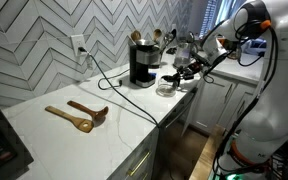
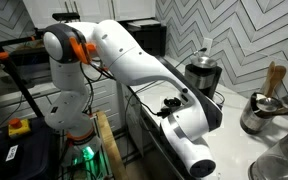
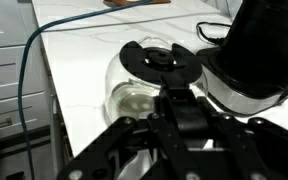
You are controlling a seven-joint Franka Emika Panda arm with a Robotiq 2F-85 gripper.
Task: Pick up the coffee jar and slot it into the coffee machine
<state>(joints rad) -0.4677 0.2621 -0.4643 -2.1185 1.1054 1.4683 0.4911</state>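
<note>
One coffee jar (image 3: 144, 85) beside coffee machine (image 3: 259, 50), tool (image 1: 181, 72) overhead, counter (image 3: 74, 60) edge close.

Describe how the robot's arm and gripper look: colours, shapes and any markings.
The arm is glossy white, built of thick rounded segments with dark seams at the joints. An orange band rings a joint near its shoulder. The gripper is black and angular, and the wrist view shows linked bars. No lettering can be read at this size.

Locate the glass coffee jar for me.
In the wrist view the black-lidded clear-glass coffee jar stands on the white counter, just left of the black boxy coffee machine.
</note>
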